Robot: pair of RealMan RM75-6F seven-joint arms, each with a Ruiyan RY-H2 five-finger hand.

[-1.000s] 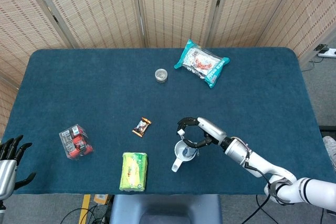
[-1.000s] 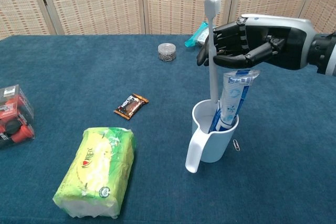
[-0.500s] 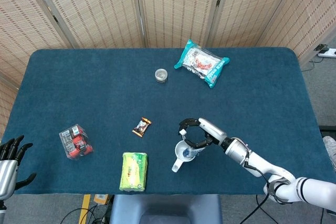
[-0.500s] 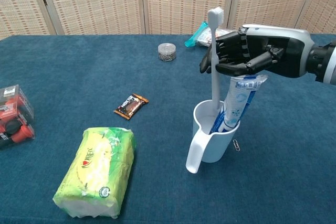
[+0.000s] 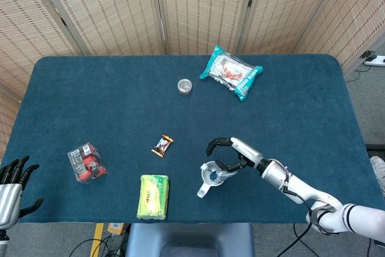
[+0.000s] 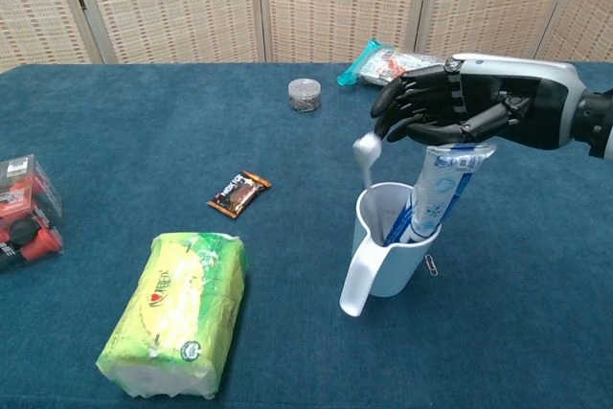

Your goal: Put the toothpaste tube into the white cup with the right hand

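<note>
The white cup (image 6: 391, 254) stands near the table's front edge, handle toward me; in the head view the cup (image 5: 207, 180) lies just left of my right hand (image 5: 236, 154). The blue-and-white toothpaste tube (image 6: 436, 193) stands in it, cap down, leaning right on the rim. My right hand (image 6: 465, 107) hovers over the cup with fingers curled and holds the tube's flat top end. A white toothbrush (image 6: 366, 152) leans left out of the cup, blurred. My left hand (image 5: 13, 179) rests off the table's front left corner, fingers spread and holding nothing.
A green wipes pack (image 6: 172, 318) lies front left of the cup and a candy bar (image 6: 238, 191) further back. Behind the cup sit a small jar (image 6: 305, 95) and a teal snack bag (image 6: 383, 62). A red box (image 6: 24, 208) sits far left, a paper clip (image 6: 432, 264) beside the cup.
My right hand has sunk a little and shifted right, tilting the tube further right in the cup. The toothbrush, upright before, has tipped over to the left.
</note>
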